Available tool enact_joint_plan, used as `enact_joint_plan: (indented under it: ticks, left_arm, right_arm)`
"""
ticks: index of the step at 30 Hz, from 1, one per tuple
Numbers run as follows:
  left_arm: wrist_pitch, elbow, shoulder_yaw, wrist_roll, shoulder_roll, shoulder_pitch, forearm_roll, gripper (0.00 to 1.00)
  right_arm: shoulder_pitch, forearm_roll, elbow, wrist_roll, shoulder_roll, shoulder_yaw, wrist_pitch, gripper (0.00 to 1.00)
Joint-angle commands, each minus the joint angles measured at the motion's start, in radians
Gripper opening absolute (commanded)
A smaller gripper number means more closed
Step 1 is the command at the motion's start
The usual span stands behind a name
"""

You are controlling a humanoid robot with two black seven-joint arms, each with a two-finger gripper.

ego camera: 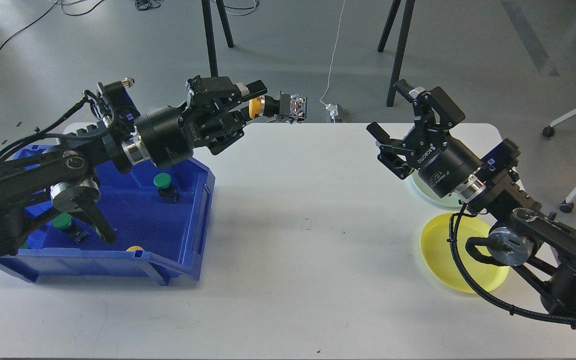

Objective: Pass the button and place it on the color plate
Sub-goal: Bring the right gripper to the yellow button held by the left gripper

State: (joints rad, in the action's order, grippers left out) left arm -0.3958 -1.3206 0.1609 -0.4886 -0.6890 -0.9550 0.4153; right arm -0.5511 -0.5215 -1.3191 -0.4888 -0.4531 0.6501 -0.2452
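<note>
The left end effector sits in the upper middle-left of the frame, raised above the far edge of the white surface. Its fingers are closed narrowly on a yellow button, gripping it at the yellow cap; the button's black and metal body sticks out to the right, past the fingertips, and hangs clear of the surface. The left arm runs back from there down to the left edge of the frame, crossing over a blue bin.

The blue bin rests on the left part of the surface. Inside it, one green button stands near the bin's right wall, and a second green button lies lower left, partly hidden by the arm. A small yellow cap shows just behind the bin's front wall.

The right end effector is in the upper right of the frame, well apart from the held button. Its fingers are spread wide, with nothing between them, and they point up and toward the left. It hovers above the surface, over a pale green plate that is mostly hidden beneath it.

Just below that plate, in the lower right, lies a yellow plate, flat on the surface, partly covered by the right arm and its cable. Nothing rests on the part of it that shows.
</note>
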Motion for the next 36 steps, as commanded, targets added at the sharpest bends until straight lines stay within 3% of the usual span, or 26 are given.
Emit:
enact_joint_plan:
  ticks: [1, 22, 32, 36]
  left_arm:
    - [-0.002, 0.001, 0.0, 0.0, 0.0, 0.004, -0.006, 0.19]
    - [0.0, 0.001, 0.003, 0.0, 0.0, 0.01, -0.007, 0.19]
    - [-0.005, 0.014, 0.002, 0.0, 0.0, 0.015, -0.026, 0.19]
    - [-0.005, 0.015, 0.002, 0.0, 0.002, 0.015, -0.026, 0.19]
  right_arm:
    - [-0.068, 0.001, 0.021, 0.0, 0.053, -0.066, 0.003, 0.99]
    - [-0.188, 0.0, 0.127, 0.0, 0.209, -0.148, 0.003, 0.99]
    - [-0.191, 0.0, 0.13, 0.0, 0.221, -0.15, 0.001, 0.98]
    - [-0.191, 0.001, 0.139, 0.0, 0.226, -0.15, -0.002, 0.93]
